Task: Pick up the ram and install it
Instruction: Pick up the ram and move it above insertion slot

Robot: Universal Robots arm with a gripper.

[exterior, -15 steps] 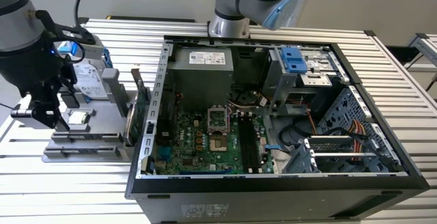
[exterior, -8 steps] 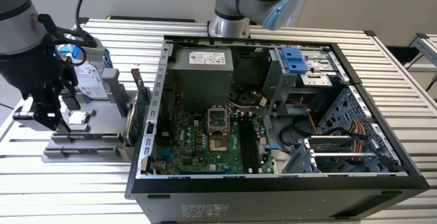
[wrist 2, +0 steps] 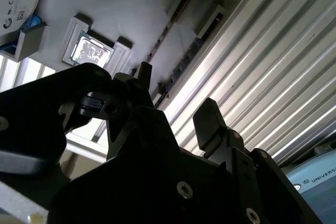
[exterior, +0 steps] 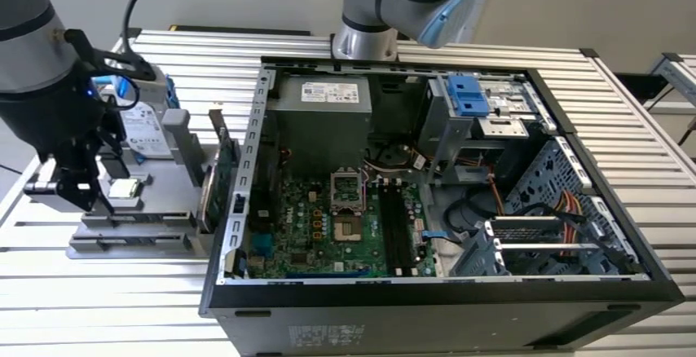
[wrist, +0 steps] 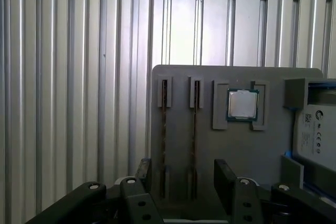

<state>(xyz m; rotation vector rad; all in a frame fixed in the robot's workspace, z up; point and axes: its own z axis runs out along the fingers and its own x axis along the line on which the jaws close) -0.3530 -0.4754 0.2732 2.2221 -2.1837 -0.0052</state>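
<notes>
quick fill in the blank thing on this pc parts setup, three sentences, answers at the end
1. The end effector, above the gray holder, is ___ and grips nothing.
2. The ram stands on edge in one of the holder's ___ narrow slots.
3. In the first wrist view, the processor lies between those slots and the ___.

Missing words: open; two; hard drive.

End effector (exterior: 93, 200) over grey parts tray (exterior: 130, 243) beside open computer case (exterior: 435, 312).
</notes>
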